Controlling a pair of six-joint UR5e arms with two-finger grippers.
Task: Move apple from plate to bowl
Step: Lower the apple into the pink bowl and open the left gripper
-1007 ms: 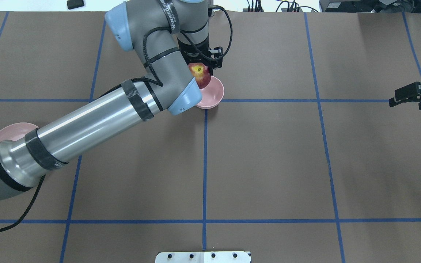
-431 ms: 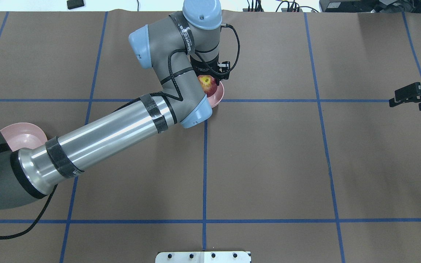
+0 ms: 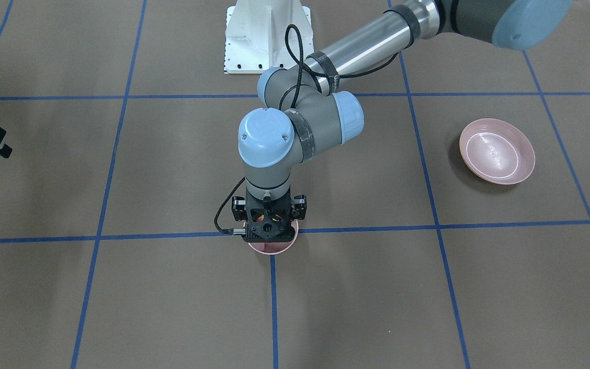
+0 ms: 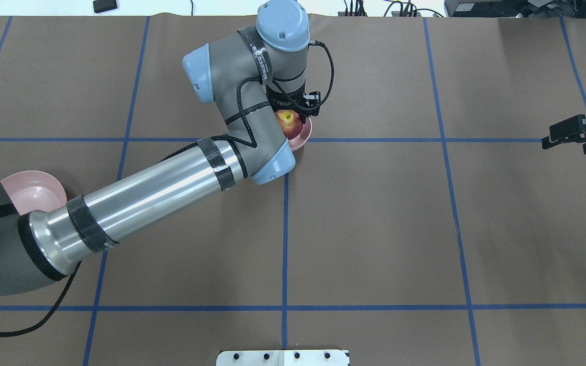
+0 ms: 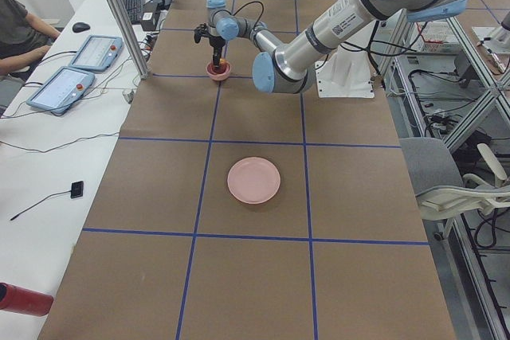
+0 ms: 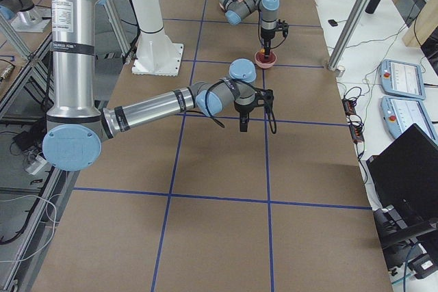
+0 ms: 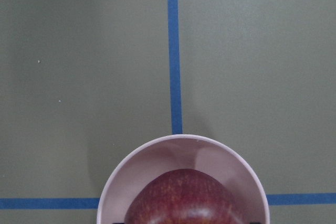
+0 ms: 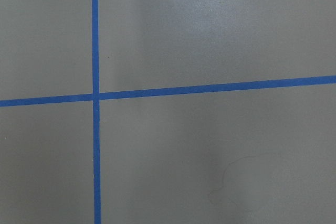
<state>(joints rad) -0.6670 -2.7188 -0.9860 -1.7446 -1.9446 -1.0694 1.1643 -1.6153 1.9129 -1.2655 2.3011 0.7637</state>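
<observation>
Left end effector (image 3: 270, 236) has dropped since a second ago. The apple (image 4: 288, 121), still pinched in it, now sits low inside the bowl (image 4: 305, 133), mid-length near the worktop (image 4: 374, 229) far edge. I judge release is next. Right end effector (image 4: 562, 133) waits by the right edge; I can't tell its spread. Count: one apple, one bowl, one bare plate (image 3: 497, 151) near the left edge.

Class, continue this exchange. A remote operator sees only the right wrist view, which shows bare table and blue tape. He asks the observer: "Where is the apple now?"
Observer: The apple is inside the rim of the bowl, under the left gripper. I cannot tell whether it is released.
Operator: Is anything left on the plate?
Observer: No, the plate holds nothing.
Operator: Where does the bowl stand?
Observer: At a crossing of two tape lines.
</observation>
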